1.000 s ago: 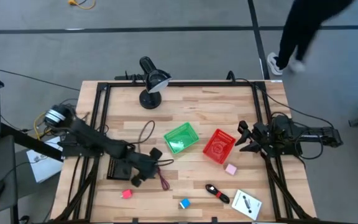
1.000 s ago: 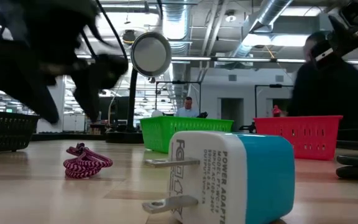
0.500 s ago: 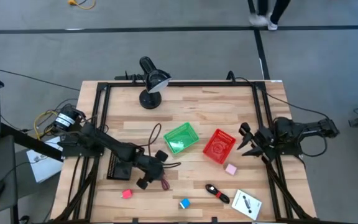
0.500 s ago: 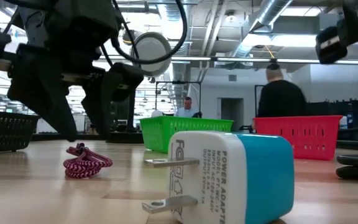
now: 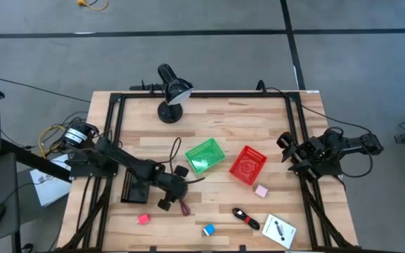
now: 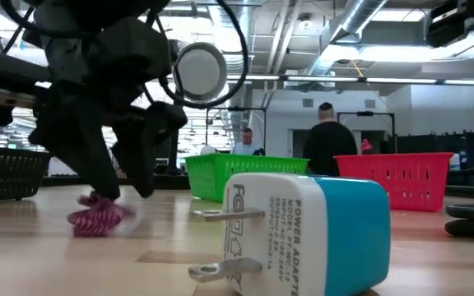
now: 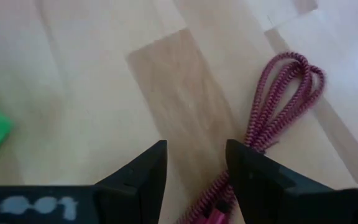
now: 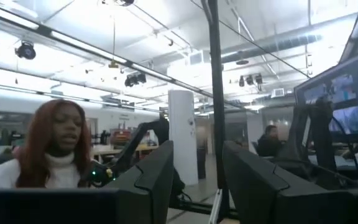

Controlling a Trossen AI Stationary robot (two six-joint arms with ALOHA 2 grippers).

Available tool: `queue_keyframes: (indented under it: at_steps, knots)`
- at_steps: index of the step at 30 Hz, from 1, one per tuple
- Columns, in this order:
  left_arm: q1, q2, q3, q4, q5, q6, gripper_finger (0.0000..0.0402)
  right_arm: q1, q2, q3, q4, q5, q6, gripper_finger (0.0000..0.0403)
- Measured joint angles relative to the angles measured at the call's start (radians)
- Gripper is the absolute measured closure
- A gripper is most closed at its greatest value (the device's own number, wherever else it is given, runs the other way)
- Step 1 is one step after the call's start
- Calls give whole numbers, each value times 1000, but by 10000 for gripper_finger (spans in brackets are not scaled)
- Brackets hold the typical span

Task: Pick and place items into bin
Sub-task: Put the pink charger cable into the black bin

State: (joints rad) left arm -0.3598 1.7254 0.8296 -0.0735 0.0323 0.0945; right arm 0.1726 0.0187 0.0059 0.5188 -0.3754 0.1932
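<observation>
The left gripper [image 5: 172,195] sits low in the lower left of the high view, its fingers [image 7: 143,177] spread over the thin maroon braided cord [image 7: 272,118], which lies coiled on the pale wooden table [image 5: 216,126]. The cord runs beside one finger rather than squarely between both, so the gripper would do well to centre over the bundled strands before closing. The right gripper [image 5: 289,152] waits at the right edge, fingers apart and empty.
</observation>
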Motion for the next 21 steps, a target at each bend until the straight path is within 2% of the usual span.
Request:
queue_keyframes:
  at_steps: [7,15,21]
  knots:
    - [2,-35,5,25,6,39,248,-5,1,0,-37,4,-38,269]
    - [-23,-94,29,-101,74,-2,248,-6,1,0,-35,11,-97,270]
    - [-52,-84,-3,-139,41,-14,248,-6,1,0,-23,21,-174,269]
